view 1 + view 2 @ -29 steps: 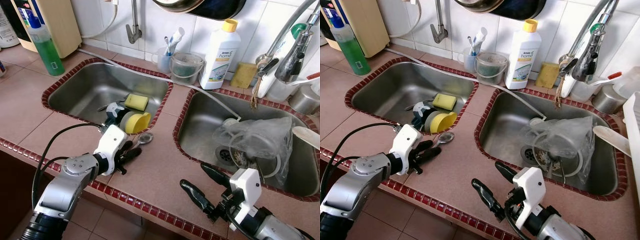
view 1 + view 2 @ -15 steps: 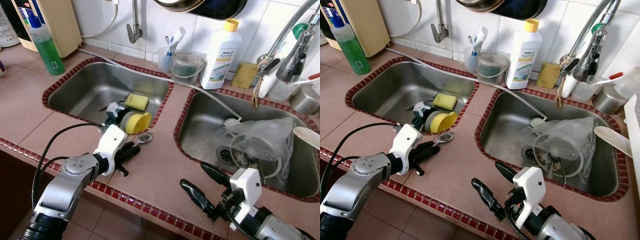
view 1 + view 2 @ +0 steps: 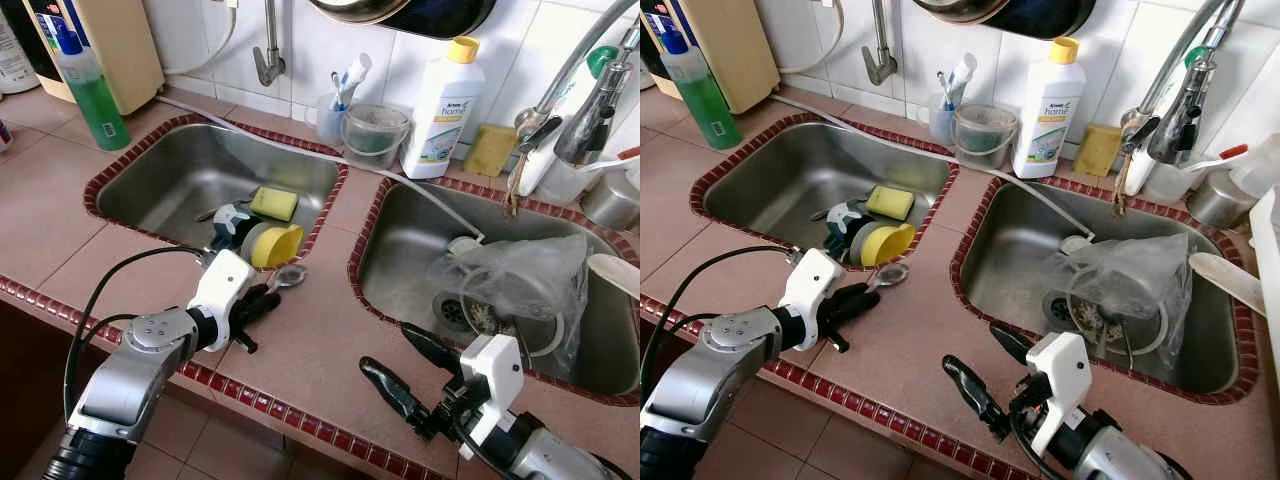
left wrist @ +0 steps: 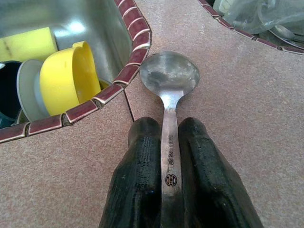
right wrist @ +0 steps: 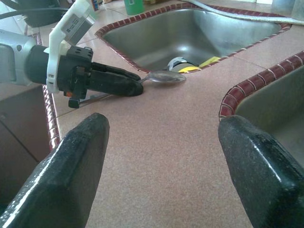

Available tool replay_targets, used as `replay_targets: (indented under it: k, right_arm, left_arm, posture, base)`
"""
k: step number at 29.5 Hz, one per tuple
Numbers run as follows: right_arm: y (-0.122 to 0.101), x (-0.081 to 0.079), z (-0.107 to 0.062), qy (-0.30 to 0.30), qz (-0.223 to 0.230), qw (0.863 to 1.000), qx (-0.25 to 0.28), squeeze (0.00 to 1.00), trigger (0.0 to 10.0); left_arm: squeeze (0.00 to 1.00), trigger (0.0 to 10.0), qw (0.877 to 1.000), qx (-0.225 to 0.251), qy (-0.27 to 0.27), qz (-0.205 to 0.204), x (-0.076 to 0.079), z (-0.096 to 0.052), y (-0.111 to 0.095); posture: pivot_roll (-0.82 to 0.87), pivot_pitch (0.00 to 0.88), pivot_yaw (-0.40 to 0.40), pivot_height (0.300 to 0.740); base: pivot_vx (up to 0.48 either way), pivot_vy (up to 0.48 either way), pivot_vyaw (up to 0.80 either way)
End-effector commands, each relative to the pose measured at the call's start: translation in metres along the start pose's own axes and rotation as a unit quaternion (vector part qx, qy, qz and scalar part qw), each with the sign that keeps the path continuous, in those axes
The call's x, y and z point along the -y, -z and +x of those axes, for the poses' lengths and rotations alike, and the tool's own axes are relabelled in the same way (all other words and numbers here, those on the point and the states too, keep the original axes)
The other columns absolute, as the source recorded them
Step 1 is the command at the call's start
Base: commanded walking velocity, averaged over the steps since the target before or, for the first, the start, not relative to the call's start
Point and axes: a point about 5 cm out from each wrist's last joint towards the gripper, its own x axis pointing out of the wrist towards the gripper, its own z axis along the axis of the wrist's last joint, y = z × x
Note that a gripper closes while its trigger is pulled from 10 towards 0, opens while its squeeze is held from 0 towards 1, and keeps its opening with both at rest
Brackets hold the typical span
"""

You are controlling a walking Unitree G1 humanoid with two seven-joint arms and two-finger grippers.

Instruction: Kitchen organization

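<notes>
A metal spoon (image 4: 169, 80) lies on the tiled counter by the rim of the left sink (image 3: 170, 180), its bowl toward the sink corner. My left gripper (image 3: 262, 300) is shut on the spoon's handle, as the left wrist view shows close up. Inside the left sink sit a yellow cup (image 3: 275, 244) on its side, a yellow sponge (image 3: 273, 203) and some dark dishes. My right gripper (image 3: 412, 370) hovers open over the counter's front edge between the two sinks, with nothing between its fingers (image 5: 76, 156).
The right sink (image 3: 400, 250) holds a clear plastic bag (image 3: 520, 275) over a bowl beside the drain. Along the back wall stand a green soap bottle (image 3: 92, 95), a white detergent bottle (image 3: 440, 105), a cup with toothbrushes (image 3: 330, 115), a small tub (image 3: 373, 135) and a tap (image 3: 570, 90).
The left gripper's fingers have closed tighter around the spoon handle. The right arm has hardly moved.
</notes>
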Motion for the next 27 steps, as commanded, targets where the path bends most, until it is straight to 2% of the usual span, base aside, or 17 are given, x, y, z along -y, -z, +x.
replay_targets:
  k: [1,8,16,19,27]
  right_arm:
    - [-0.006,-0.002,-0.001,-0.006,-0.007,1.0,0.007,0.0,10.0]
    - [-0.006,-0.001,0.0,-0.007,-0.008,1.0,0.007,0.0,10.0]
    - [-0.006,0.0,0.004,-0.01,-0.009,1.0,0.01,0.0,10.0]
    - [-0.007,0.001,0.007,-0.012,-0.011,1.0,0.012,0.0,10.0]
    - [-0.007,0.004,0.011,-0.016,-0.014,1.0,0.015,0.0,10.0]
  left_arm:
    - [0.0,0.0,0.998,-0.049,0.022,-0.026,0.009,0.003,0.022]
    - [0.0,0.0,0.998,-0.024,0.02,-0.051,0.006,0.002,0.014]
    - [0.0,0.0,0.995,0.029,0.019,-0.089,-0.003,0.0,-0.007]
    - [0.0,0.0,0.991,0.063,0.02,-0.113,-0.007,-0.002,-0.02]
    - [0.0,0.0,0.984,0.104,0.021,-0.145,-0.01,-0.002,-0.034]
  posture:
    - [-0.1,0.127,-0.054,0.74]
    - [-0.1,0.124,-0.055,0.74]
    - [-0.09,0.111,-0.058,0.74]
    - [-0.09,0.097,-0.058,0.74]
    - [-0.08,0.08,-0.061,0.74]
  base:
    - [0.0,0.0,0.0]
    - [0.0,0.0,0.0]
    - [0.0,0.0,0.0]
    - [0.0,0.0,0.0]
    - [0.0,0.0,0.0]
